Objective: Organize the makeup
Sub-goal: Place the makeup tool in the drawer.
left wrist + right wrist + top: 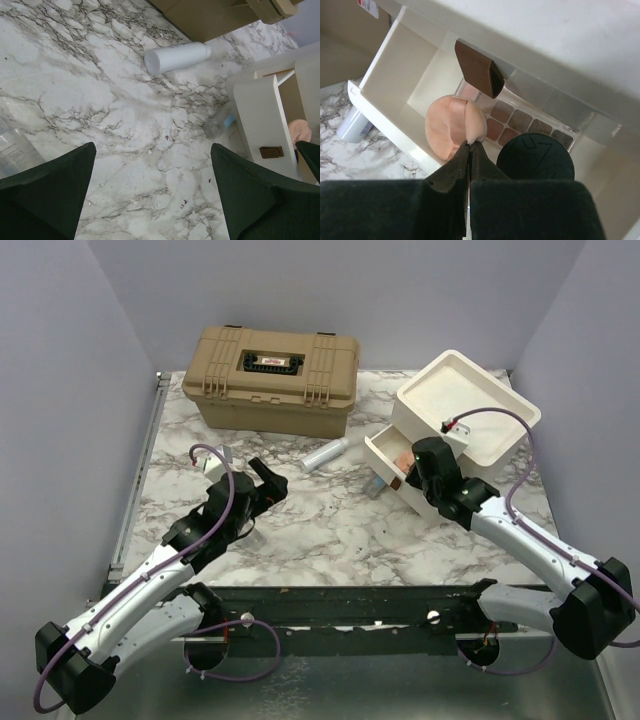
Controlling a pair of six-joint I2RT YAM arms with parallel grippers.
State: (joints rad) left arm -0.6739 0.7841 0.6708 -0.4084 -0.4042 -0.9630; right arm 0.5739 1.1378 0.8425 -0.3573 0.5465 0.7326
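Makeup puff [451, 127] lies in the drawer [395, 60], rim pinched by right hand [470, 145]; left hand [152, 147] spread.

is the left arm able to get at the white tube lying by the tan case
Probably yes: the left gripper is open, and only bare marble lies between it and the tube.

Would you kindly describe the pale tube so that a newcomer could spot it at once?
Find the tan latched case at the back of the marble table. In front of its right end, left of the white drawer box, the tube lies on its side. It is the only opaque, pale cylinder.
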